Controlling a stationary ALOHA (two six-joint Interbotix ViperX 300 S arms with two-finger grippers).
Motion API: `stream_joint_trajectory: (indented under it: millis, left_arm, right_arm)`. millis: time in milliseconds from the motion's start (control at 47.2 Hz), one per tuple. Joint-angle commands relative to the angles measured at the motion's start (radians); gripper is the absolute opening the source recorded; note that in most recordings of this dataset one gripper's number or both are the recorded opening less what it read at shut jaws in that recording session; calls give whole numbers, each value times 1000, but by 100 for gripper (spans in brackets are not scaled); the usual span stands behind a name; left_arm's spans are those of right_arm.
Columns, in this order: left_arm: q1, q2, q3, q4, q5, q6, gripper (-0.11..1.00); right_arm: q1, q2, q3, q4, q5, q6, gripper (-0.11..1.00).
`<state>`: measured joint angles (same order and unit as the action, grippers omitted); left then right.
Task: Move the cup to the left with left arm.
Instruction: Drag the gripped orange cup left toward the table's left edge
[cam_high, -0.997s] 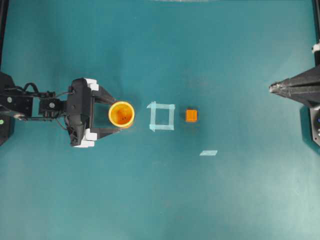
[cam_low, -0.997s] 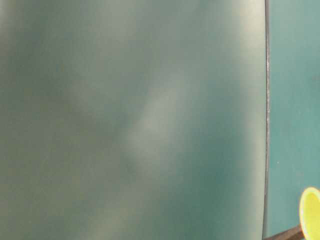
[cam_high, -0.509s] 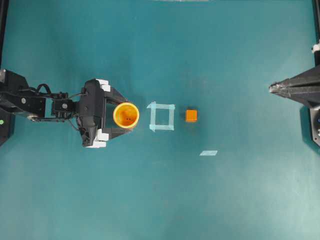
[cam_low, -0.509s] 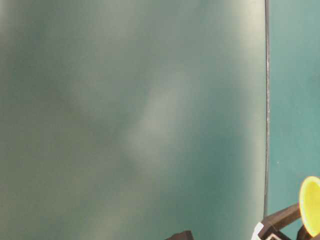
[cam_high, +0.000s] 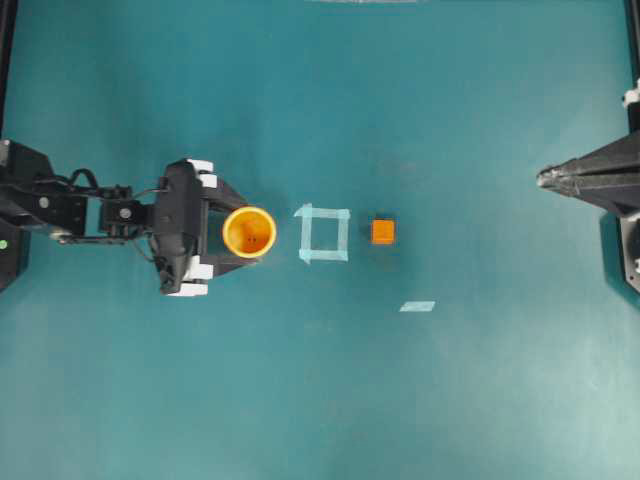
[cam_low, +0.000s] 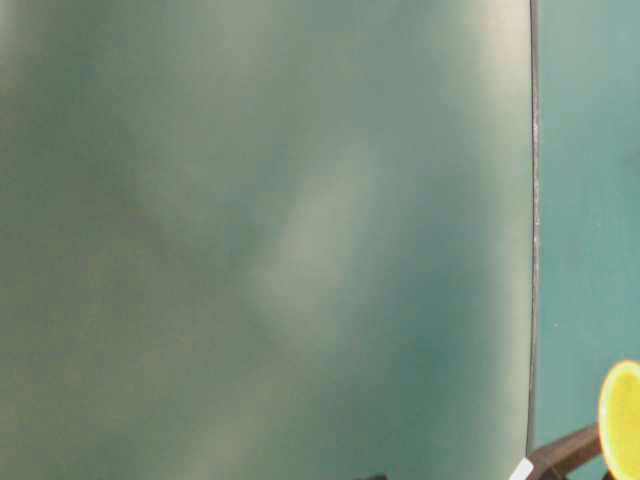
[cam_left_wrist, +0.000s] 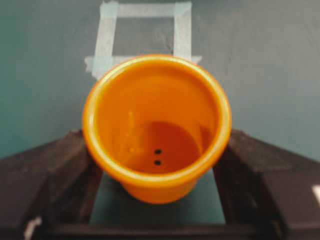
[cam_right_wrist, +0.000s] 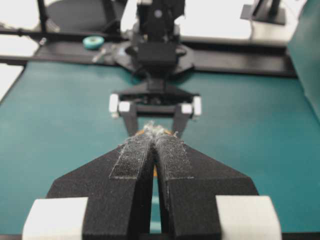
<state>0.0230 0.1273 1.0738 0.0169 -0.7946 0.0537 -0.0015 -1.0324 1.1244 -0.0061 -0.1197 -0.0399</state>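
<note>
Cup: the small round orange plastic cup with a yellow rim stands upright on the teal surface, just left of the pale tape square; the little orange cube sits beyond that square, apart from it.
Left claw: your left claw has its two black fingers on either side of the cup. In the wrist view they press against the wall below the rim, so I judge it clamped on the cup.
Right claw: the right claw has its padded fingers together, holding nothing, parked at the far right edge.
Step in hand: you look to have just taken hold; the carry to the left is not yet done.
How to do it well: lift only slightly or slide flat, and pull straight back along the arm's own line. Keep the squeeze steady, since the wall is thin, tapered plastic and could slip. Keep the cup upright.
Overhead view: gives you the whole layout and the free space to the left.
Left wrist view: shows finger contact and two dark dots inside the cup.
Table-level view: shows a sliver of yellow rim.
</note>
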Motion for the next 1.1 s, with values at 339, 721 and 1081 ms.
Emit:
stream_joint_trajectory:
  millis: [339,721,1081]
  left_arm:
    - [-2,-150,137,-2,-86,0,64]
    - [-2,-233,221,-2,-71,-5,64]
    - [-2,-275,273,-2,-31,-20,64]
  right_arm:
    - [2,8,-28,0,-5,3,0]
    - [2,8,-28,0,-3,8,0]
    - [2,9,-29,0,-3,12,0]
